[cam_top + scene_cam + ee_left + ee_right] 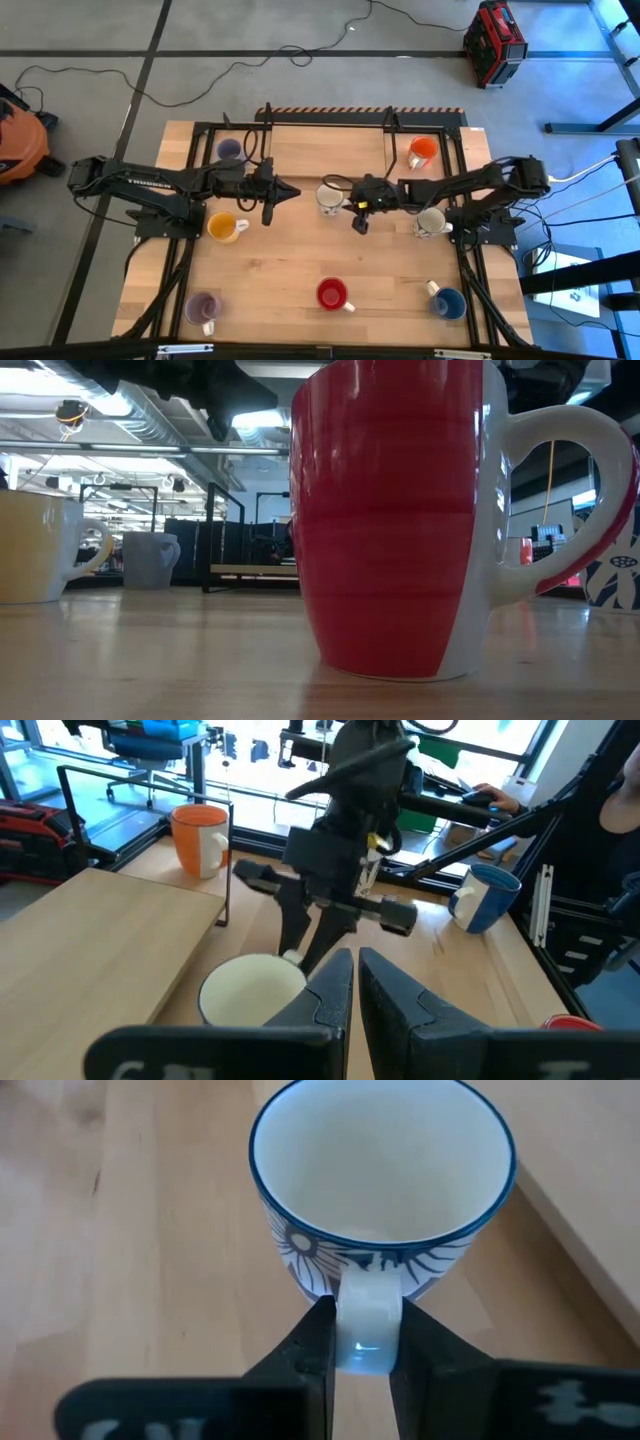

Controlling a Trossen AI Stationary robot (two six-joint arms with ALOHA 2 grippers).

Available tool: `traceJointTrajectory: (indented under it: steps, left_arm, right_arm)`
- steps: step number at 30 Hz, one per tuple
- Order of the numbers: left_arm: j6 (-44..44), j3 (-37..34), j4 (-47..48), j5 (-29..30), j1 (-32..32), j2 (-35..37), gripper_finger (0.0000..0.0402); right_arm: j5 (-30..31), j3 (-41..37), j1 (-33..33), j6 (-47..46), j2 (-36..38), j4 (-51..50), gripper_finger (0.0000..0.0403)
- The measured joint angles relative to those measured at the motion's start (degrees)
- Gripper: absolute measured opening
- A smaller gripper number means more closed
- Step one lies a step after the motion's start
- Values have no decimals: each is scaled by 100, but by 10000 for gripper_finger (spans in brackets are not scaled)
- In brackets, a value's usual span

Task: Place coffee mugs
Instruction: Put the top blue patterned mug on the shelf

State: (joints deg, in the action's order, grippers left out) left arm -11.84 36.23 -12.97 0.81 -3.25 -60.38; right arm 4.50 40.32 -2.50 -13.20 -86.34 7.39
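A white mug with a blue rim and blue pattern stands upright at the table's middle, and my right gripper is shut on it. My left gripper hovers shut just left of this mug, touching nothing. The other mugs rest on their bases: purple far left, orange far right, yellow on the left, cream on the right. Along the near edge stand a second purple mug, a red one and a blue one. My right gripper pinches the white mug's handle between its two fingers, one on each flat side of the loop. The fingers come from the table's right, slanting down. The mug sits upright, mouth up; whether its base is on the table I cannot tell.
A black frame runs around the tabletop's edge. The red mug fills the low view. Bare wood lies between the middle mugs and the near row. The two grippers stand close together at the centre.
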Motion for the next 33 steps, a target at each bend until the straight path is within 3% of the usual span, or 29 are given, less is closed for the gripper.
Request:
traceJointTrajectory:
  steps: [13, 19, 28, 33]
  left_arm:
    - [0, 2, -7, 21, 0, 0, 16]
    - [0, 2, -11, 21, 0, 0, 16]
    - [0, 2, -46, 21, 1, 0, 16]
    - [0, 2, -78, 21, 0, 0, 16]
  right_arm:
    - [803, 2, 63, -484, 1169, -680, 44]
    - [1800, 74, 61, -929, 1589, -1025, 44]
    - [3591, 1286, 51, -1864, 1147, -2565, 44]
    - [3830, 1821, -279, -2449, 526, -3134, 44]
